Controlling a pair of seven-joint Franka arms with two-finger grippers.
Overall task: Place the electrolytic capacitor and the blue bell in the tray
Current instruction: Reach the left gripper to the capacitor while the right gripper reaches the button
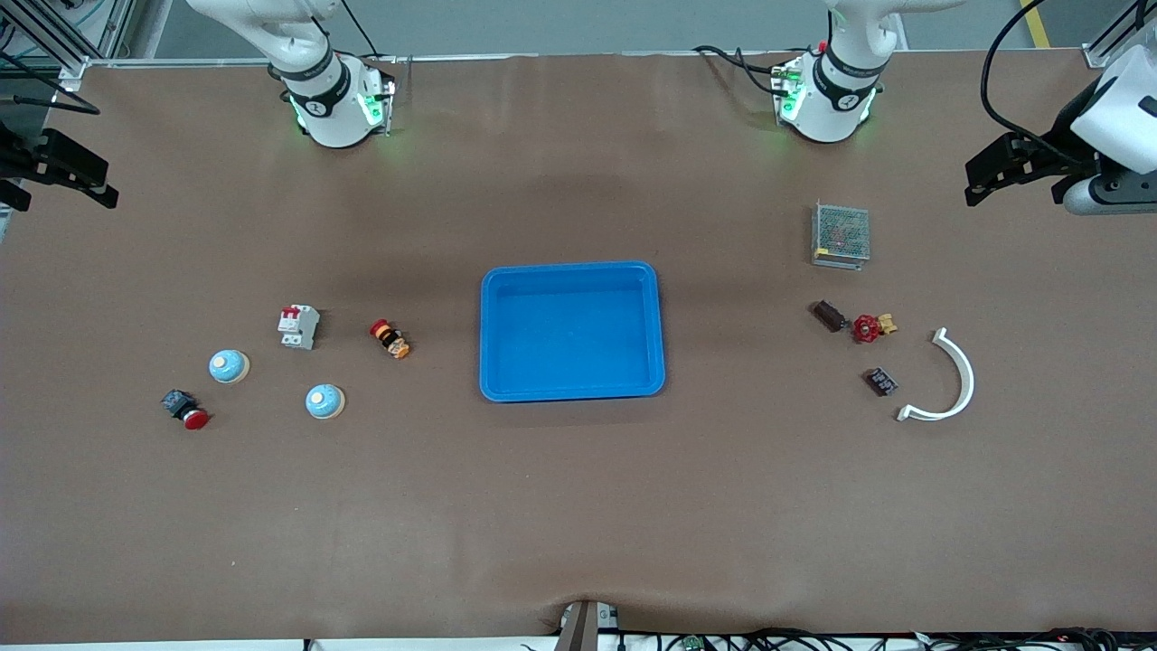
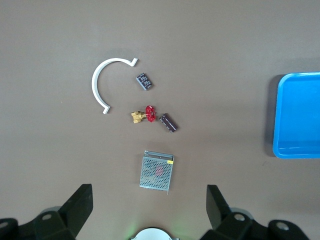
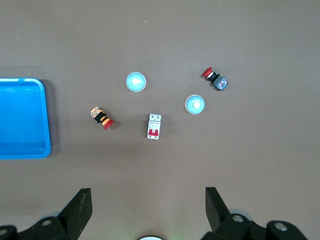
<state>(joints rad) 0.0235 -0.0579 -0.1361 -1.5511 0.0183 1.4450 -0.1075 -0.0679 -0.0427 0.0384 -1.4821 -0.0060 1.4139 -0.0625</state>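
Note:
The bright-blue tray [image 1: 571,268] lies mid-table; its edge shows in the left wrist view [image 2: 280,115] and the right wrist view [image 3: 45,115]. Two blue bells [image 1: 229,365] [image 1: 324,401] stand toward the right arm's end and also show in the right wrist view [image 3: 194,104] [image 3: 135,81]. A dark cylindrical capacitor [image 1: 828,316] [image 2: 168,122] lies toward the left arm's end beside a red valve. My left gripper [image 1: 972,188] [image 2: 149,192] is open and empty, high over the left arm's end. My right gripper [image 1: 107,185] [image 3: 148,196] is open and empty, high over the right arm's end.
Near the bells are a white circuit breaker [image 1: 298,325], an orange-black push button [image 1: 390,339] and a red mushroom button [image 1: 185,409]. Near the capacitor are a metal mesh box [image 1: 841,235], a red valve [image 1: 870,326], a small dark block [image 1: 880,381] and a white curved piece [image 1: 949,380].

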